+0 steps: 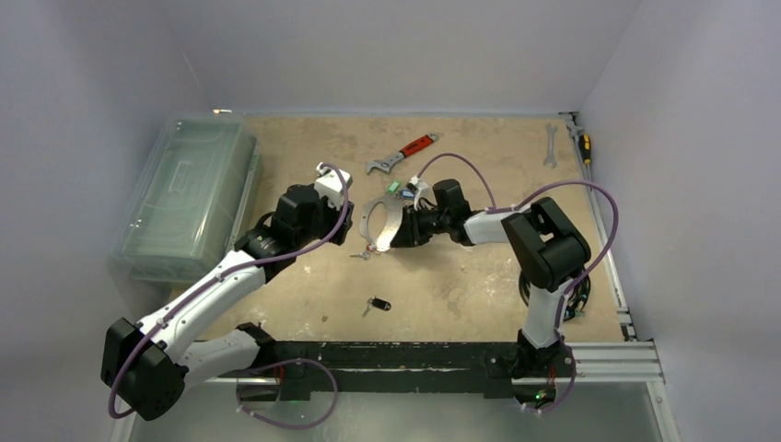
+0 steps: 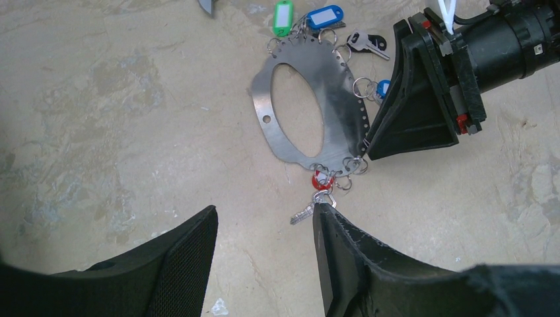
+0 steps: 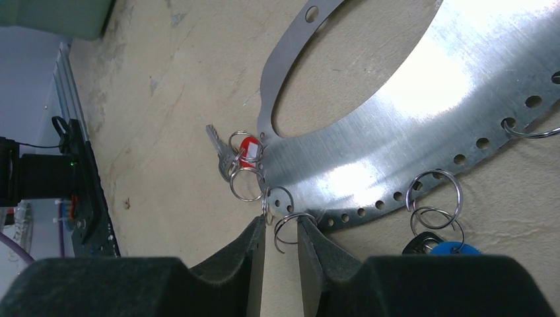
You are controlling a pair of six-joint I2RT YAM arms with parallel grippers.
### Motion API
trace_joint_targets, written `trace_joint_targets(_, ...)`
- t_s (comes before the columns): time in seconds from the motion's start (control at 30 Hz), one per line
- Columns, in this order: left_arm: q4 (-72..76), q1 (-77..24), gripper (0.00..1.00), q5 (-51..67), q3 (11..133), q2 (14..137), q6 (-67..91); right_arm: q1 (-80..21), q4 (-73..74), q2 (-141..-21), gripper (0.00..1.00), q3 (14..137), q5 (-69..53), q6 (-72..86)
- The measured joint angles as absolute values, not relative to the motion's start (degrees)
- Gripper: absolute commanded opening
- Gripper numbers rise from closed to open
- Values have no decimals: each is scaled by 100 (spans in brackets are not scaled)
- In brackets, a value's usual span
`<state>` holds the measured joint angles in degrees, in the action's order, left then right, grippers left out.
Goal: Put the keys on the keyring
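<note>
The keyring (image 1: 380,219), a large flat silvery plate with an oval opening, lies flat at the table's middle. My right gripper (image 1: 402,232) is closed narrowly at its perforated rim (image 3: 370,178), with a small split ring (image 3: 287,228) between the fingertips. Green-tagged (image 2: 282,16), blue-tagged (image 2: 325,16) and black-headed (image 2: 362,41) keys hang on its far edge. A silver key (image 2: 304,212) with a red tag (image 2: 321,179) hangs at its near end. My left gripper (image 2: 264,218) is open and empty, held well above the table. A loose black-headed key (image 1: 378,304) lies nearer the arm bases.
A red-handled wrench (image 1: 405,152) lies behind the keyring. A plain spanner (image 1: 550,145) lies at the back right. A clear plastic box (image 1: 184,198) stands along the left side. A metal rail (image 1: 608,354) runs along the near edge.
</note>
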<state>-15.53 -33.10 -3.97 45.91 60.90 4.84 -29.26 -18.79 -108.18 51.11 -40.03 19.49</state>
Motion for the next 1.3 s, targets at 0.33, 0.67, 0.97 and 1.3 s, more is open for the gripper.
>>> trace_joint_targets(0.33, -1553, -3310, 54, -377, 4593, 6090, 484, -2989, -1798, -10956, 14, 5216, -4005, 1879)
trace_joint_targets(0.67, -1553, -3310, 53, -360, 4593, 6090, 484, -3011, -1586, -10947, 0, 5295, -4005, 1745)
trace_joint_targets(0.97, -1439, -3310, 53, 338, 4591, 5883, 381, -3026, -587, -10134, 0, 5323, -3999, 1249)
trace_joint_targets(1.3, 145, -3312, 54, 2652, 3500, 4772, 67, -3234, 823, -8652, 0, 5673, -4270, 541)
